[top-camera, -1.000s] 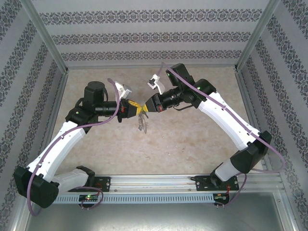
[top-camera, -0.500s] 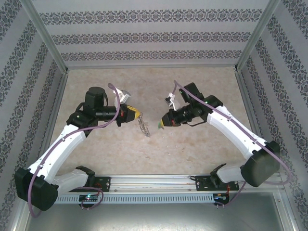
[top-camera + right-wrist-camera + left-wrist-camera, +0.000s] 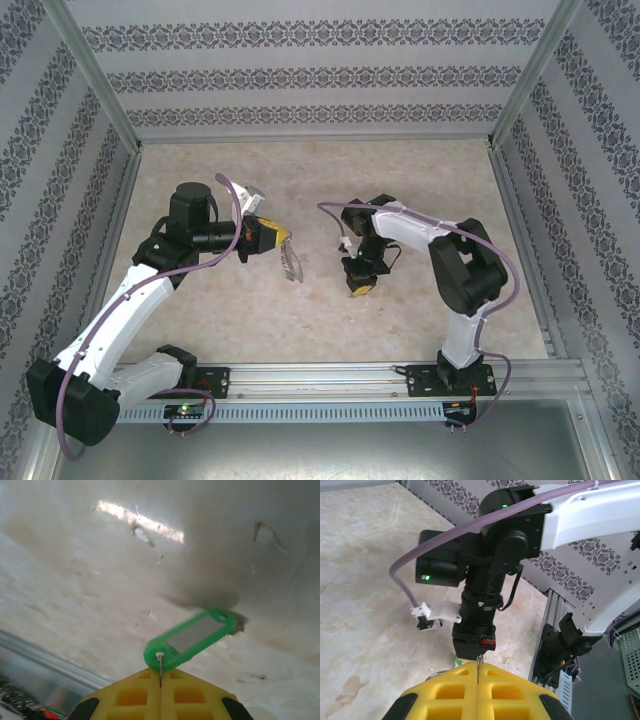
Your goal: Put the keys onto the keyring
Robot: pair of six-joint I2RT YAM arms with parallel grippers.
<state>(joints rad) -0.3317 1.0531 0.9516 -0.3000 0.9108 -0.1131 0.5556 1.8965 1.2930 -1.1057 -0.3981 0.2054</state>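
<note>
Overhead, the left gripper (image 3: 278, 238) has its yellow fingers pressed together on the top of the large elongated grey metal loop keyring (image 3: 291, 262). The keyring hangs from them above the beige marble-patterned table (image 3: 330, 180). Whether its lower end touches the surface cannot be told. In the left wrist view the left gripper (image 3: 478, 668) shows its two pads meeting with no gap, and a thin sliver of metal (image 3: 479, 659) stands up from the seam between them.

To the right of the keyring, and clearly apart from it, the right gripper (image 3: 360, 287) points steeply down at the table. Its own wrist view shows the right gripper (image 3: 160, 674) fully closed. Its yellow pads pinch a fine metal wire (image 3: 160, 666) that runs through the eyelet of the light green rectangular plastic key tag (image 3: 192, 636). The key tag, with a pale insert in its window, sticks out beyond the fingertips, tilted, close over the table, with a dark shadow just past its far end. The silver blade of the key itself cannot be made out.
</note>
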